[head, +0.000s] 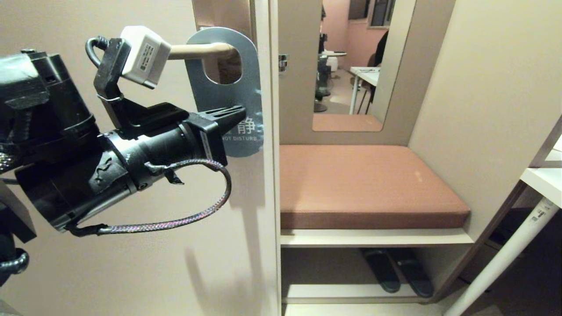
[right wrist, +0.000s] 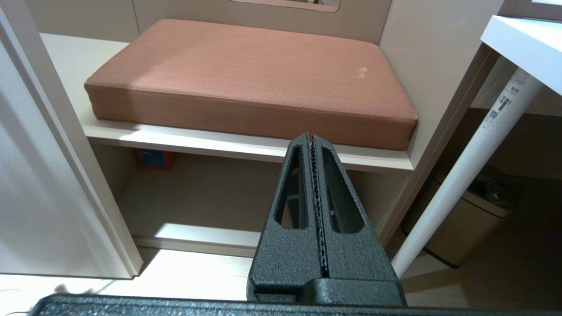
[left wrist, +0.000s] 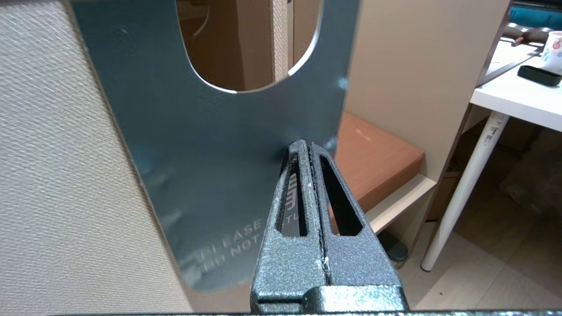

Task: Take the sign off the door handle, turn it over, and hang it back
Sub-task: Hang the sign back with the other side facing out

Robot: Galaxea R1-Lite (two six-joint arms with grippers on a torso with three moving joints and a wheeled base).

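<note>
We saw the blue sign [head: 228, 94] hanging on the door handle [head: 199, 51], our left gripper [head: 239, 113] clenched empty just before its face, the right gripper [right wrist: 312, 138] clenched, parked low.

A beige door [head: 131, 272] fills the left of the head view. Beside it a built-in alcove holds a terracotta seat cushion [head: 364, 184] on a cream shelf [head: 377, 238], with dark slippers [head: 397, 270] in the compartment below. Above the cushion a mirror [head: 351, 66] reflects pink walls and a white table. To the right stands a white desk [head: 544, 175] on a slanted white leg [head: 505, 259]. A beige bin [right wrist: 470, 228] sits under it on the pale wood floor [left wrist: 491, 272].
</note>
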